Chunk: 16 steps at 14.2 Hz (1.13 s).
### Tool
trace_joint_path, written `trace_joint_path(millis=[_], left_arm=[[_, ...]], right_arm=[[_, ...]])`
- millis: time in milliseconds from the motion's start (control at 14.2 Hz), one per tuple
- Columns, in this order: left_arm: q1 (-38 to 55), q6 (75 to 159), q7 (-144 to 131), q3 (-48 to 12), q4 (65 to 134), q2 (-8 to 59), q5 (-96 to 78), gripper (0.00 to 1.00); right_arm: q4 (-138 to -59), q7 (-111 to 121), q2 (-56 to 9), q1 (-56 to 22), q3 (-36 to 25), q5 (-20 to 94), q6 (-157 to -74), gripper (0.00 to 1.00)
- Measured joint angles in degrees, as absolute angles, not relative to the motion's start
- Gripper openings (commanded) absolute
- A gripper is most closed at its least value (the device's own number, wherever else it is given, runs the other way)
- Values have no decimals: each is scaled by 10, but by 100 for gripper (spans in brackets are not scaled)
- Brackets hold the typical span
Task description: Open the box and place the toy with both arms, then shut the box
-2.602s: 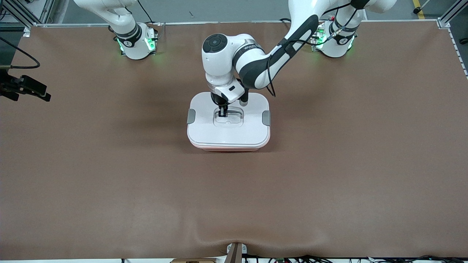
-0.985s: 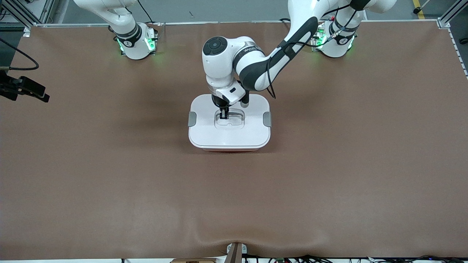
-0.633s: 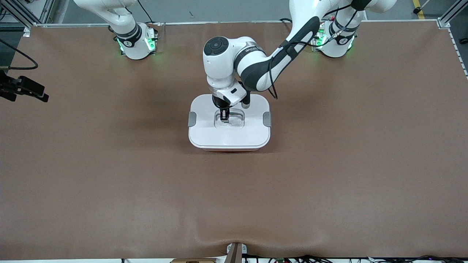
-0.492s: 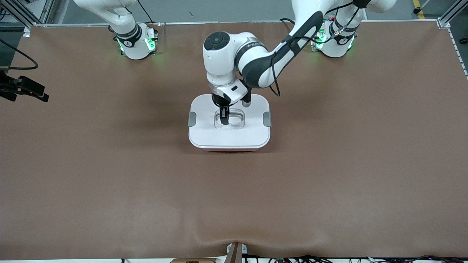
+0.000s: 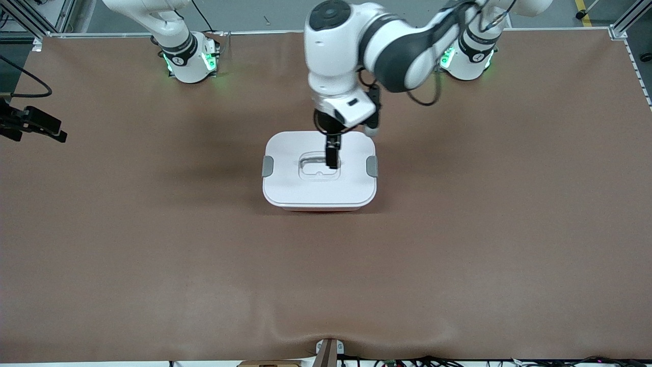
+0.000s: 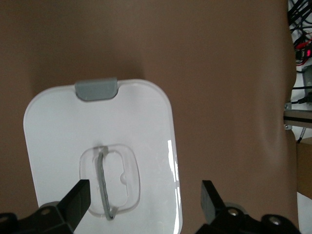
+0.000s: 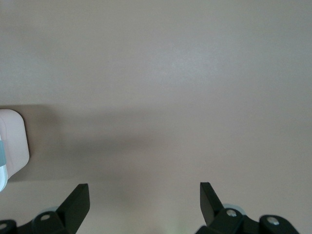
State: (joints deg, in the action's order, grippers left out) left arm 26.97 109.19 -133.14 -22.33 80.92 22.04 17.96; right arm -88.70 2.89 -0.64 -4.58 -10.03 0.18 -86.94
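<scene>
The box [image 5: 319, 171] stands mid-table with its white lid on, a grey clip [image 5: 267, 166] at each end and the clear recessed handle [image 5: 319, 167] in the middle. My left gripper [image 5: 332, 155] is up in the air over the lid, open and empty. In the left wrist view the lid [image 6: 58, 126], one clip [image 6: 96, 88] and the handle [image 6: 109, 180] lie below my open left gripper [image 6: 145, 204]. My right gripper [image 5: 30, 125] waits over the table's edge at the right arm's end, open and empty [image 7: 144, 200]. The toy is out of view.
The brown table mat [image 5: 458, 244] has a raised wrinkle [image 5: 326, 334] at the edge nearest the front camera. A corner of the box [image 7: 12, 146] shows at the edge of the right wrist view. Both arm bases stand along the edge farthest from that camera.
My left gripper has let go of the lid's handle, risen and shifted toward the left arm's end. The lid, slightly askew earlier, now sits square on the box. The right arm barely moved.
</scene>
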Motion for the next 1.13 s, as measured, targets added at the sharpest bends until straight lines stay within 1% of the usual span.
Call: trace_joint_path(millis=[211,563,1125], left_arm=[[199,1067,-1199,-223,809,185,140,100],[123,1021,-1032,-224,810,156,121,100],[7,1010,-814,-224,810,135,90,100]], right_arm=[[-887,29,-7,-45,-100,2,-870,100],[-887,30,-7,-45,-100,2,-871,100],[-887,30,-7,-45,-97,2,-872,100]])
